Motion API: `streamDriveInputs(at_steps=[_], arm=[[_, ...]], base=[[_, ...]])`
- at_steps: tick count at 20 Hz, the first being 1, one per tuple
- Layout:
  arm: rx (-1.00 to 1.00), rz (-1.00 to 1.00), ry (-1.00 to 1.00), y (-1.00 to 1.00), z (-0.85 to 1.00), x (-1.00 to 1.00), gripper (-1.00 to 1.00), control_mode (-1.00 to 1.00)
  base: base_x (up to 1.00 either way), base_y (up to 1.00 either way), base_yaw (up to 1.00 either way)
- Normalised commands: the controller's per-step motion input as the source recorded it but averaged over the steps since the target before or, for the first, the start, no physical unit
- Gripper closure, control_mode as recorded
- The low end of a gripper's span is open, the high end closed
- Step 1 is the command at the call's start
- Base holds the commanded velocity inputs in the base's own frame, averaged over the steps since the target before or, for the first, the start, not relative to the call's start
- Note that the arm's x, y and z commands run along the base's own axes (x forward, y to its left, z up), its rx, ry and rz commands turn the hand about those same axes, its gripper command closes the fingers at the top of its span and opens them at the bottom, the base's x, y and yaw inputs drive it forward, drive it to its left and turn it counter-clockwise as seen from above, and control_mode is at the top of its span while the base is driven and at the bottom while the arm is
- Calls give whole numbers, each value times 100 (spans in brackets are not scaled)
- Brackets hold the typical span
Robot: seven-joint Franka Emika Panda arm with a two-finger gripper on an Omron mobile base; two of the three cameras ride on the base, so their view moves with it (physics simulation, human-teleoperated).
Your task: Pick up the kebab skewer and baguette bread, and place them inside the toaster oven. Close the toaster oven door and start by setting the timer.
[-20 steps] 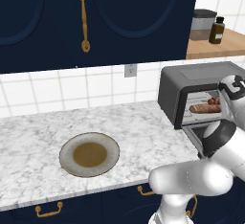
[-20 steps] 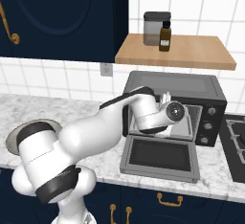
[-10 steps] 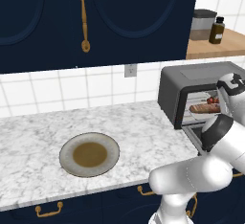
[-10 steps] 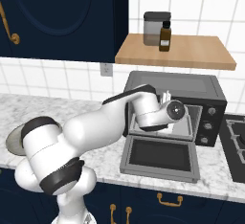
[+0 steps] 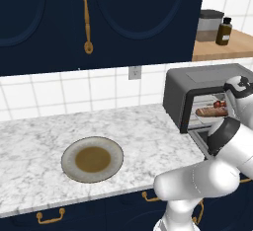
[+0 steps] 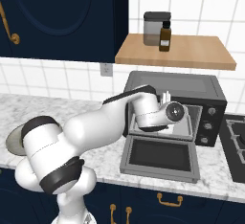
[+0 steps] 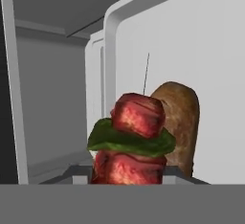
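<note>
Marble counter, toaster oven [image 5: 197, 84] at right; kebab skewer [image 7: 134, 141] light, stiff, grip mid-stick; pincer [image 6: 167, 98] state untellable.

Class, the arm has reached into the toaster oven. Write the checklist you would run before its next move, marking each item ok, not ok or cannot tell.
1. Toaster oven door fully down, clear of the arm: ok.
2. Baguette bread inside the toaster oven: ok.
3. Kebab skewer inside the oven, beside the bread: ok.
4. Pincer let go of the skewer: cannot tell; its tips are hidden.
5. Plate on the counter holds no food: ok.
6. Door shut and timer set: not ok, both still to do.
</note>
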Motion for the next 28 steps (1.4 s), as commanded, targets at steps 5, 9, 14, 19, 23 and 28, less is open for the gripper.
streamDriveInputs(at_steps=[5,9,14,19,23,28], arm=[[0,0,0,0,0,0,-100,-100],[0,0,0,0,0,0,-100,-100],[0,0,3,-15,14,3,-100,-100],[0,0,9,-23,22,0,-100,-100],[0,0,7,-17,16,0,-100,-100],[-1,3,4,-17,1,-24,-100,-100]], base=[[0,0,0],[0,0,0],[0,0,0],[0,0,0],[0,0,0],[0,0,0]])
